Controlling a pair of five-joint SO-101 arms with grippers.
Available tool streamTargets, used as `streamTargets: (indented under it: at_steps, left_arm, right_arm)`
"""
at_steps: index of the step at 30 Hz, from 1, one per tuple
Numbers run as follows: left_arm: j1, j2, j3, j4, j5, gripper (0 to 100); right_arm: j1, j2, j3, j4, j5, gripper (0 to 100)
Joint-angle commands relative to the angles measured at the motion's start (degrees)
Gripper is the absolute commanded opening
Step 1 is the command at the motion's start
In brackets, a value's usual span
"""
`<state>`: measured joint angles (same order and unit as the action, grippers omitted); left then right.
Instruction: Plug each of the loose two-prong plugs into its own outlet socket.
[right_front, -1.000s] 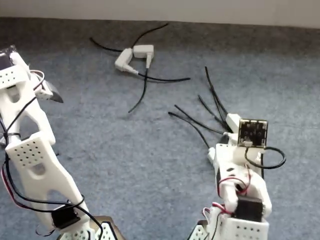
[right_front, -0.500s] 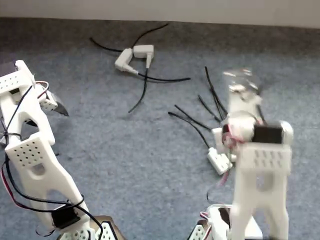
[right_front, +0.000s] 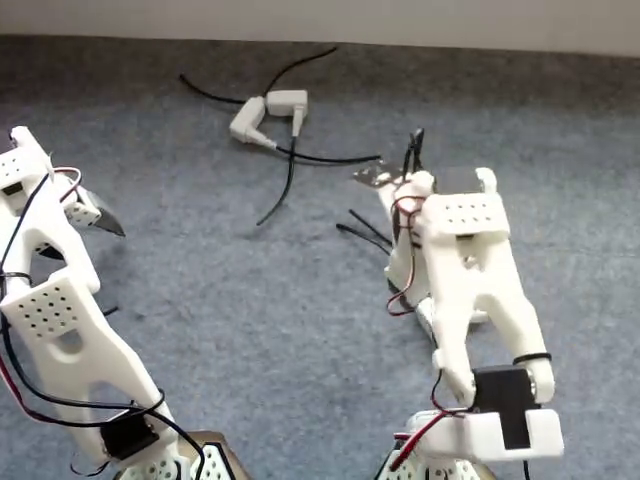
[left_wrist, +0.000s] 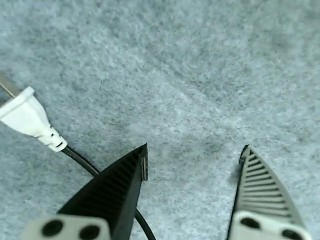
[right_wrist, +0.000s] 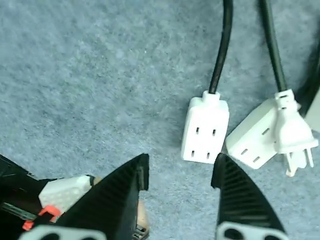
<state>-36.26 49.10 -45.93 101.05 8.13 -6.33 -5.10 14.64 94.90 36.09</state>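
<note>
The right gripper (right_wrist: 181, 167) hangs over a white outlet socket (right_wrist: 206, 129) with its jaws partly open, so the step looks like grabbing that block. Best bet is to come down square and pinch the body across its narrow sides, near the cord end, so the slotted face stays free. The left gripper (left_wrist: 195, 155), jaws wide, sits near a two-prong plug (left_wrist: 24, 116). It'd want to take the body and leave the prongs bare.

The socket is a small white block with two pairs of slots and a black cord (right_wrist: 222, 47) out the back. It lies flat, right of the worktop's (right_front: 250, 300) middle. Just beside it is a second socket (right_wrist: 250, 137) with a second plug (right_wrist: 292, 135) lying against it. Two more white cord ends (right_front: 250, 125) lie by the far edge.
</note>
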Motion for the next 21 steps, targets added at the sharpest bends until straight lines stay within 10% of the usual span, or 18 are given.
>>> streamTargets:
  at_steps: [1,21]
  left_arm:
    - [-0.3,-3.5,-0.1,0.6,0.4,29]
    - [-0.3,-3.5,-0.1,0.6,0.5,29]
  right_arm:
    - [3.6,-0.3,0.7,-5.1,7.1,21.2]
    - [6.8,-4.6,29.6,-36.4,11.2,21.2]
